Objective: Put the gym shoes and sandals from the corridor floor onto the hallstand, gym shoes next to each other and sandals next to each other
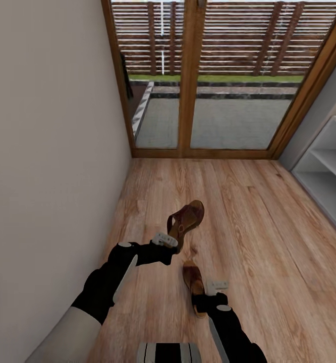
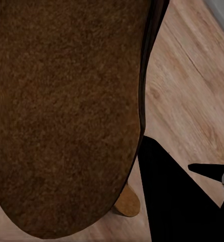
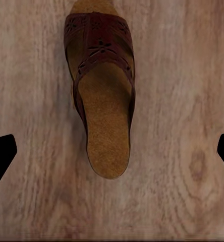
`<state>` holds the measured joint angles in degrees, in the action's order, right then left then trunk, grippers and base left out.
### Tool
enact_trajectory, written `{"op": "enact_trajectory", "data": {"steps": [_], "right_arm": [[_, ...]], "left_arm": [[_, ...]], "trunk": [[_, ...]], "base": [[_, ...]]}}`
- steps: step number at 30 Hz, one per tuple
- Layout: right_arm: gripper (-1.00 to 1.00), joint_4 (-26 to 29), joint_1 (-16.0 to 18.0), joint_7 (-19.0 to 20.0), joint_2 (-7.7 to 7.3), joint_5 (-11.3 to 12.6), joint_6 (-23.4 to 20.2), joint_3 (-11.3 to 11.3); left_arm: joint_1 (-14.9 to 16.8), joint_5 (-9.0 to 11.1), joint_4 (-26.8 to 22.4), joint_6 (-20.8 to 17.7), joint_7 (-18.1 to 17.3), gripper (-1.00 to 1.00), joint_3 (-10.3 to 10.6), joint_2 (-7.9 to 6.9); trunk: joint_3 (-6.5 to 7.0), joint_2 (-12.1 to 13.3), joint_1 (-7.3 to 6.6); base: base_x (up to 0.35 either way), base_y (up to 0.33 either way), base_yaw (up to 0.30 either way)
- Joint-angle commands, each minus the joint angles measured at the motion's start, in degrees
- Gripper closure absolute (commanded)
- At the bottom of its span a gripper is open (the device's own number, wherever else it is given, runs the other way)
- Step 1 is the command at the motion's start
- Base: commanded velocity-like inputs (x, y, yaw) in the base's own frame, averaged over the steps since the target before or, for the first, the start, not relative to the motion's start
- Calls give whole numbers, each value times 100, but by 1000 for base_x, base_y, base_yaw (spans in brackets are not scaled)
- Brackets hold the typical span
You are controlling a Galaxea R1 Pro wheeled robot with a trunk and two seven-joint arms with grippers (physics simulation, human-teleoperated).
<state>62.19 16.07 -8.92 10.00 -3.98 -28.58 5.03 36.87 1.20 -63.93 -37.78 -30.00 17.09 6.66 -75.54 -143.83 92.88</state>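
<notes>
Right gripper: the right gripper (image 1: 214, 292) hangs nearest the robot, over the heel end of the lower sandal; in the right wrist view its two dark fingertips (image 3: 2, 154) stand wide apart at either side, gripping nothing.
Lower sandal: this dark brown strappy sandal (image 1: 194, 287) lies flat on the wood-plank floor (image 1: 269, 242), footbed up, its patterned straps (image 3: 99, 48) plain in the right wrist view; it sits midway between the spread fingers, apart from both.
Left gripper: the left gripper (image 1: 169, 241) sits just beyond the lower sandal and towards the blank wall, closed on the raised sandal at its lower edge.
Raised sandal: the second sandal (image 1: 186, 220) is held clear of the floor, tilted up on end, just beyond the lower sandal; its brown sole (image 2: 66, 116) looms close in the left wrist view, with the tan end of the lower sandal (image 2: 127, 204) showing beneath it.
White shelving: a pale open shelf unit (image 1: 327, 176) stands well beyond the lower sandal, against the side opposite the blank wall.
Glass doors: wood-framed glass doors (image 1: 188, 80) close the far end of the floor, with a slatted fence (image 1: 238, 38) outside.
</notes>
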Motion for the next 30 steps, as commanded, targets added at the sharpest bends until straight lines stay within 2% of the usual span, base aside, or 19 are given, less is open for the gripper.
{"op": "enact_trajectory", "data": {"steps": [1,9,12,14,19,30], "right_arm": [[-100,13,2,-12,0,-41,-42,8],[-100,-3,67,-1,0,-45,-43,90],[-100,-266,465,-4,0,-52,-49,115],[-100,-805,775,-4,0,-49,-28,120],[-100,-1115,900,-4,0,-43,-7,121],[-100,-1208,1012,-2,0,-41,15,121]], "left_arm": [[-1,21,-6,-44,-25,100,-4,2],[-10,21,-6,-46,-32,100,-8,2],[2,21,-6,-46,-32,100,-12,2],[11,21,-5,-46,-32,100,-11,2],[13,21,-5,-46,-31,100,-12,2],[21,21,-5,-46,-24,100,-12,2]], "trunk": [[-36,-4,1],[-261,-14,22],[-263,-14,22],[-263,-14,22],[-263,-14,22],[-263,-14,22]], "base": [[0,0,0],[0,0,0],[0,0,0],[0,0,0],[0,0,0],[0,0,0]]}}
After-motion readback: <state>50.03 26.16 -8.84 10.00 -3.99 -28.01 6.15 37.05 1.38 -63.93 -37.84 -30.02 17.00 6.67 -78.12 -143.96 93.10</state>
